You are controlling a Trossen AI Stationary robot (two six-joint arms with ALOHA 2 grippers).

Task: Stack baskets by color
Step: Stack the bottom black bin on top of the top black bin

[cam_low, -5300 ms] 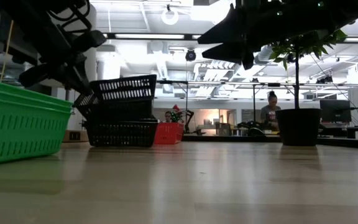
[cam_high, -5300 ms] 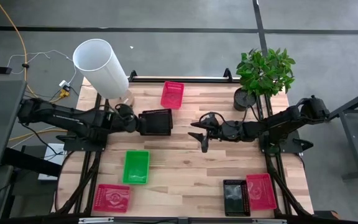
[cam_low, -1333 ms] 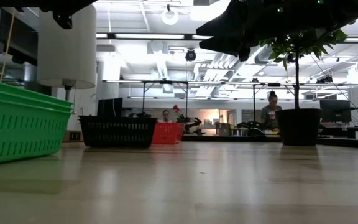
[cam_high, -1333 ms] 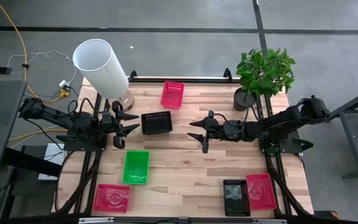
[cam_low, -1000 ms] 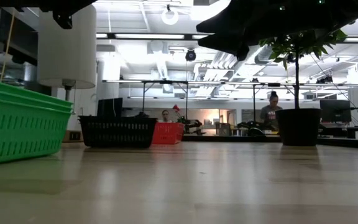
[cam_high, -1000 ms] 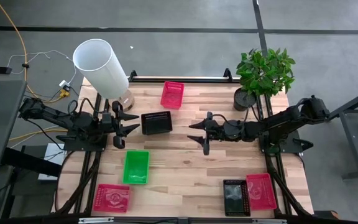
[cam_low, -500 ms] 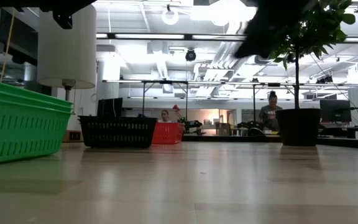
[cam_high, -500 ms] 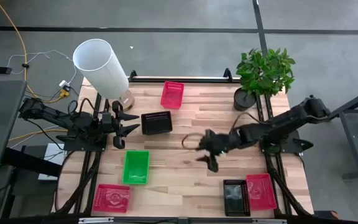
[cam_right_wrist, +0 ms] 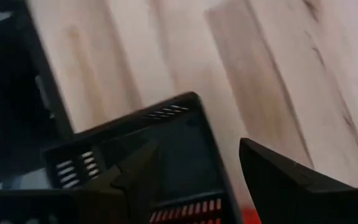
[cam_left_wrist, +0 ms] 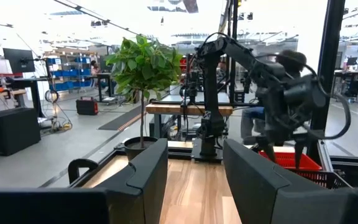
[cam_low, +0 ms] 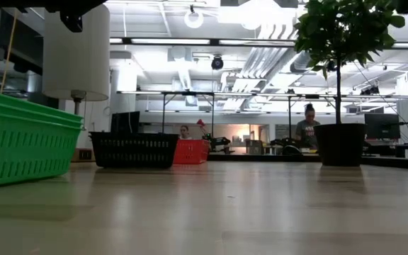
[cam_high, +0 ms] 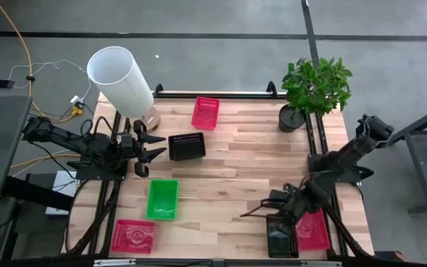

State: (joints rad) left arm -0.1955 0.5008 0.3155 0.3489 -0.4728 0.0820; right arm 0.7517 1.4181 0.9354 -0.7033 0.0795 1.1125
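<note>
Six baskets spread over the wooden table (cam_high: 228,174) in the high view. At lower left, a red-pink basket (cam_high: 133,236); just above it, left of centre, a green basket (cam_high: 162,199). At mid-left, left gripper (cam_high: 151,146), fingers spread and holding nothing, level with a black basket (cam_high: 187,146) just to its right. Toward upper centre, another red-pink basket (cam_high: 205,113), near the white cylinder (cam_high: 119,81) at upper left. At upper right, a potted plant (cam_high: 313,89). At lower right, right gripper (cam_high: 262,210), fingers wide apart and empty, hanging over a second black basket (cam_high: 281,235), itself touching a third red-pink basket (cam_high: 313,230).
</note>
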